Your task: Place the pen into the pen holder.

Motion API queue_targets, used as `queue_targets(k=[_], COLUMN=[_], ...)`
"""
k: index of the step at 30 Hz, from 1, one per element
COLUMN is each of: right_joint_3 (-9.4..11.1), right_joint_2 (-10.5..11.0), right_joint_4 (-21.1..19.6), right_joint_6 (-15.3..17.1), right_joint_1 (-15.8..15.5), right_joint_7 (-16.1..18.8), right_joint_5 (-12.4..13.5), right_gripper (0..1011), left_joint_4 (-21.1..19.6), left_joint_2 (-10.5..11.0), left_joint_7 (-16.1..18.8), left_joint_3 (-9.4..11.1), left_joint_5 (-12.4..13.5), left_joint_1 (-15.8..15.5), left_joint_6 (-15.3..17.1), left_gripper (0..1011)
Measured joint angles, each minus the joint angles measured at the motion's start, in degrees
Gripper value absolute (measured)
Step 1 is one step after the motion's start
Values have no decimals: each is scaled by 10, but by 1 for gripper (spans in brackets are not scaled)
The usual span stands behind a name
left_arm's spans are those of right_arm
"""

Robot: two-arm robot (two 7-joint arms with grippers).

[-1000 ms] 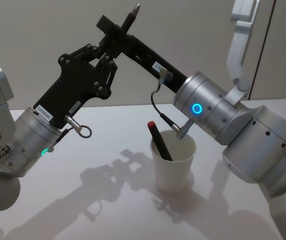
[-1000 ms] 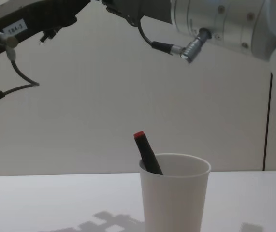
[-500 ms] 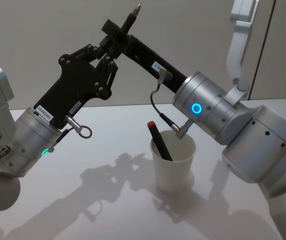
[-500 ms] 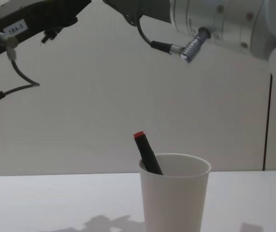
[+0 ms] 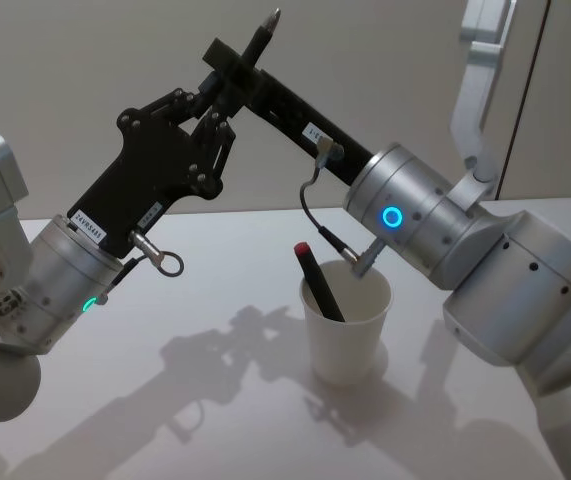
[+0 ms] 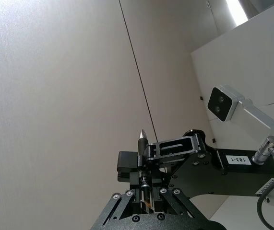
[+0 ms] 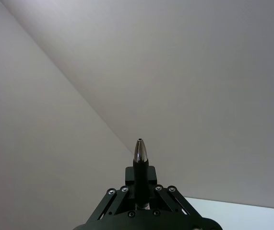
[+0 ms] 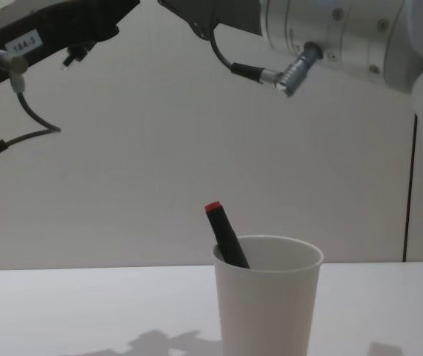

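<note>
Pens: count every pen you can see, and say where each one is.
2. A red-capped pen stands in the paper cup. A dark pen is held high where the two grippers meet. The cup may hide more.

Looks like a lab or test room: bare white table (image 5: 165,400), plain pale wall (image 8: 159,148), mounted camera unit (image 6: 221,103).
</note>
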Motion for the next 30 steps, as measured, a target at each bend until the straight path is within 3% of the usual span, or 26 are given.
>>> queue_targets(k=[30], right_joint_3=[0], right_joint_2=[0], right_joint_4=[0], right_joint_6=[0], right_joint_1=[0], right_joint_7=[0], right_joint_5=[0], right_gripper=[121], left_joint_4=[0], left_joint_2=[0], left_joint_7=[0], left_joint_3=[0], left_joint_5=[0], left_joint_1=[0], left_joint_6=[0], left_gripper=[138])
